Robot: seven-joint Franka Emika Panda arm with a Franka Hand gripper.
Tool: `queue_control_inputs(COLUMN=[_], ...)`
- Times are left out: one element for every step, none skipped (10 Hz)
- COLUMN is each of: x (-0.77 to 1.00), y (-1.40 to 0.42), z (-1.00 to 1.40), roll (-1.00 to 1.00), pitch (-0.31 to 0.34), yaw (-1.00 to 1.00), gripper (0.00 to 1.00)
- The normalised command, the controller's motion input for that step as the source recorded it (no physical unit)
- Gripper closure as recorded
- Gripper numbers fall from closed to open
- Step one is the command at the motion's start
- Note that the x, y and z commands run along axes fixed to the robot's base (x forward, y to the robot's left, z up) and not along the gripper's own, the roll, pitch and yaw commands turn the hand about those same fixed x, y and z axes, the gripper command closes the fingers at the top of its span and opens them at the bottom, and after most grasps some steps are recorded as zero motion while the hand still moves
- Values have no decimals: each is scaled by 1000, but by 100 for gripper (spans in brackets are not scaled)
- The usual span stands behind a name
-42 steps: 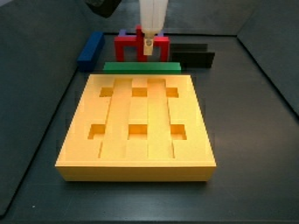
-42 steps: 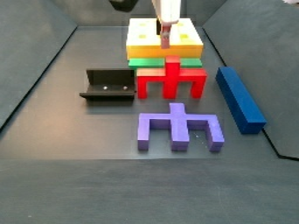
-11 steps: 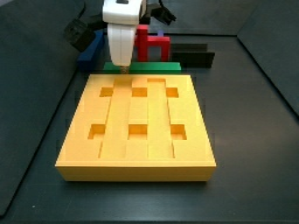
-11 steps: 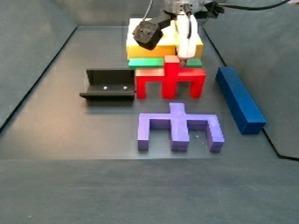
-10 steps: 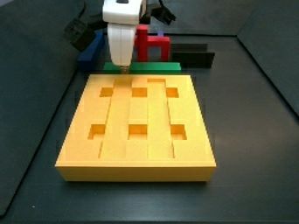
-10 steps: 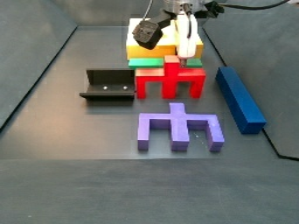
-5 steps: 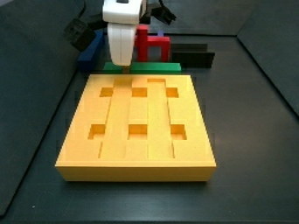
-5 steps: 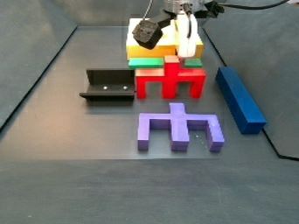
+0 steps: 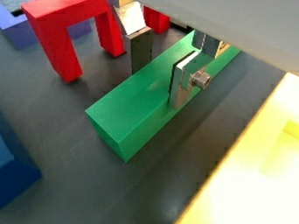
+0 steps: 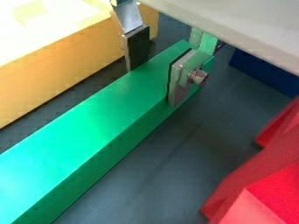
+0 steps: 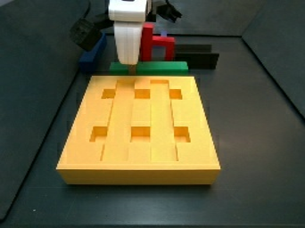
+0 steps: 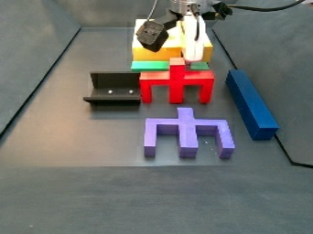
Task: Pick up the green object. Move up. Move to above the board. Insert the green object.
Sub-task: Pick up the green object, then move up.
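Pincer: the pincer is sitting low over the green bar, its two silver fingers straddling the bar's width in both wrist views; whether the pads are already pressing the sides, I cannot tell.
Green bar: lying flat on the dark tabletop, just beside the far short edge of the yellow board; the board is sitting on one side of it and the red piece on the other.
Other pieces: the blue bar, the purple piece and the black fixture are lying apart from the pincer.
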Motion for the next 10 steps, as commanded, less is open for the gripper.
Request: queue_control_inputs(x=[0, 0, 0, 0, 0, 0, 0, 0, 0, 0], y=[0, 0, 0, 0, 0, 0, 0, 0, 0, 0], z=[0, 0, 0, 0, 0, 0, 0, 0, 0, 833], roll=[0, 0, 0, 0, 0, 0, 0, 0, 0, 0], pitch=[0, 0, 0, 0, 0, 0, 0, 0, 0, 0], yaw=[0, 0, 0, 0, 0, 0, 0, 0, 0, 0], gripper=[100, 100, 100, 100, 100, 100, 100, 100, 100, 100])
